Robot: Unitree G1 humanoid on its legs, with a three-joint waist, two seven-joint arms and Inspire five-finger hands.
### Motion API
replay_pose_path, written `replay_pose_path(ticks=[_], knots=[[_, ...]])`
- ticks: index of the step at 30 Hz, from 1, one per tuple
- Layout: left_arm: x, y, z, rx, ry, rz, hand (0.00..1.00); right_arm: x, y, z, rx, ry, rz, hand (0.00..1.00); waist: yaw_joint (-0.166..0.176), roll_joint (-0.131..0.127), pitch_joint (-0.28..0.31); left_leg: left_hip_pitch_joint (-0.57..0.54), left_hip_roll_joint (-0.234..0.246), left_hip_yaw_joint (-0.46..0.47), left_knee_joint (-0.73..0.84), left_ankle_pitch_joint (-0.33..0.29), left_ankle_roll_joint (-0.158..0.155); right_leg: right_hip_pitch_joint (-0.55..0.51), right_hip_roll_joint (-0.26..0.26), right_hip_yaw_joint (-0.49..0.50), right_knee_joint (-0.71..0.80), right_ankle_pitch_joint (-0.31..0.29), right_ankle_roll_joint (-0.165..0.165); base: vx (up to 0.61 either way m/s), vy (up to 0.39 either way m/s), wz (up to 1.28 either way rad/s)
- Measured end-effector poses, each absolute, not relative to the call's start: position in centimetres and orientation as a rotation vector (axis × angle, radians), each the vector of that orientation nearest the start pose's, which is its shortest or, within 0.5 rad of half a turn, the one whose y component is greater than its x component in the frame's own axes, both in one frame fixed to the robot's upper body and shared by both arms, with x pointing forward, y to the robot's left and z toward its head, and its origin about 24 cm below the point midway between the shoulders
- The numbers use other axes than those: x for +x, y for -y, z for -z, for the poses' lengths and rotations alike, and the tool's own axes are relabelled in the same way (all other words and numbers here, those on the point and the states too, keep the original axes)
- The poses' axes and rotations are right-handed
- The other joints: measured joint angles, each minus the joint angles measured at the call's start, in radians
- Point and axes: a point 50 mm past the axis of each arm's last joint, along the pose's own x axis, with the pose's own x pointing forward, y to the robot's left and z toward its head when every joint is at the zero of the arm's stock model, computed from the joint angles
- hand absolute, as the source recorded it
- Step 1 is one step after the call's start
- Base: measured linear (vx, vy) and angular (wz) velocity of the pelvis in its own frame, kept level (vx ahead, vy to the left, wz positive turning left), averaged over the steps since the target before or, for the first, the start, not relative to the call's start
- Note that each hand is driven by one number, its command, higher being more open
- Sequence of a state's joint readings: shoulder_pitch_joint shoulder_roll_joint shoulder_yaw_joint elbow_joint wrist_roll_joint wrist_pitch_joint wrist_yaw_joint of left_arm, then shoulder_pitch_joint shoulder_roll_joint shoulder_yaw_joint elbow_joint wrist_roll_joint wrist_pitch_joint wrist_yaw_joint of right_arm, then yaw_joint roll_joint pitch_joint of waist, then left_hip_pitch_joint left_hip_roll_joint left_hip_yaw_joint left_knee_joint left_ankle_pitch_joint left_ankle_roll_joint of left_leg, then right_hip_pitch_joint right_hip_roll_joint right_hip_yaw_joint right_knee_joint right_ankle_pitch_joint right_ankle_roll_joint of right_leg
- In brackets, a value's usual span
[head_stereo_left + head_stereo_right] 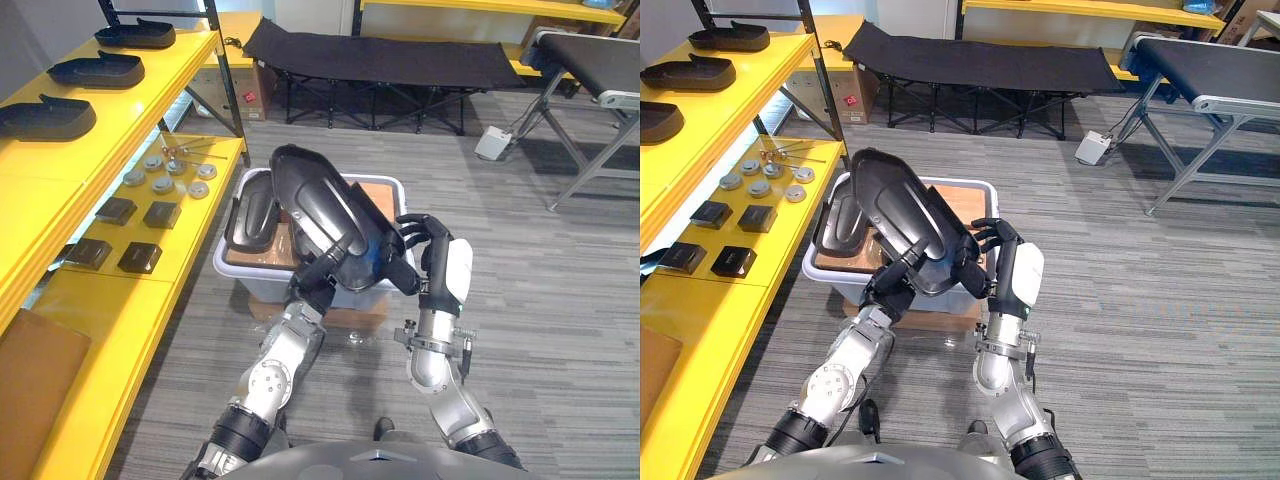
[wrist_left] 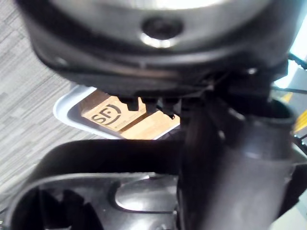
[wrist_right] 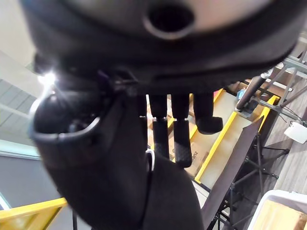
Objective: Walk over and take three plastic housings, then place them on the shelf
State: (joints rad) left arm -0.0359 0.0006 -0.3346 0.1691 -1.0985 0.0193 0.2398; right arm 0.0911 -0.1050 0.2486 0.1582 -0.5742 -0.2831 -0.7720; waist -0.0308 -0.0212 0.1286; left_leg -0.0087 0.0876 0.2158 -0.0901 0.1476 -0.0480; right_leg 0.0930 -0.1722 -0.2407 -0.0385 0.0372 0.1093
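Observation:
A large black plastic housing (image 1: 325, 205) hangs tilted above a white bin (image 1: 228, 270), held in my right hand. My left hand (image 1: 322, 272) is open at its lower end. My right hand (image 1: 435, 255) has its fingers (image 1: 415, 228) curled over the housing's right edge. A second black housing (image 1: 252, 215) leans inside the bin at its left side. Three more black housings (image 1: 97, 68) lie in a row on the top yellow shelf (image 1: 110, 140) at the left. In the left wrist view the held housing (image 2: 96, 191) shows close up, with the bin's rim (image 2: 67, 108) behind it.
The lower yellow shelf level holds round metal parts (image 1: 165, 180) and black square parts (image 1: 130, 235). A cardboard box (image 1: 340, 318) lies under the bin. A black cot (image 1: 380, 55) stands at the back and a conveyor table (image 1: 600, 60) at the right, with a white box (image 1: 493, 143) on the carpet.

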Motion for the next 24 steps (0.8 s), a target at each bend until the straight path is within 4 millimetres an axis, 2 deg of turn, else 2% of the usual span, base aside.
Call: replay_pose_path(ticks=[11, 16, 18, 24], knots=[[23.9, -6.6, 0.2, -1.002, -0.44, 0.086, 0.0, 21.3, 13.2, -2.1, -0.547, 0.318, 0.35, 0.0, -0.001, -0.011, -0.017, -0.001, 0.001, 0.0, 0.0, 0.0, 0.0, -0.001, 0.0, 0.002, -0.002, 0.001, 0.001, 0.0, 0.0, 0.0], [23.7, -6.8, 1.0, -0.989, -0.457, 0.07, 0.0, 21.2, 12.8, -2.3, -0.535, 0.354, 0.312, 0.0, 0.0, -0.011, -0.02, -0.002, 0.003, 0.0, 0.0, -0.001, -0.001, -0.001, 0.0, 0.003, -0.004, 0.001, 0.0, 0.0, 0.0, 0.0], [23.6, -7.1, 1.5, -0.974, -0.458, 0.048, 0.0, 21.0, 12.1, -2.6, -0.517, 0.372, 0.279, 0.0, -0.001, -0.014, -0.025, -0.002, 0.005, 0.001, 0.0, -0.002, -0.003, 0.0, 0.0, 0.003, -0.008, 0.002, 0.0, 0.0, 0.0, 0.0], [23.6, -7.2, 1.3, -0.979, -0.394, 0.022, 0.0, 21.1, 11.6, -2.8, -0.5, 0.39, 0.263, 0.0, 0.0, -0.026, -0.034, -0.002, 0.007, 0.003, 0.0, -0.004, -0.006, 0.002, 0.001, 0.003, -0.014, 0.002, 0.0, 0.0, 0.0, 0.0]])
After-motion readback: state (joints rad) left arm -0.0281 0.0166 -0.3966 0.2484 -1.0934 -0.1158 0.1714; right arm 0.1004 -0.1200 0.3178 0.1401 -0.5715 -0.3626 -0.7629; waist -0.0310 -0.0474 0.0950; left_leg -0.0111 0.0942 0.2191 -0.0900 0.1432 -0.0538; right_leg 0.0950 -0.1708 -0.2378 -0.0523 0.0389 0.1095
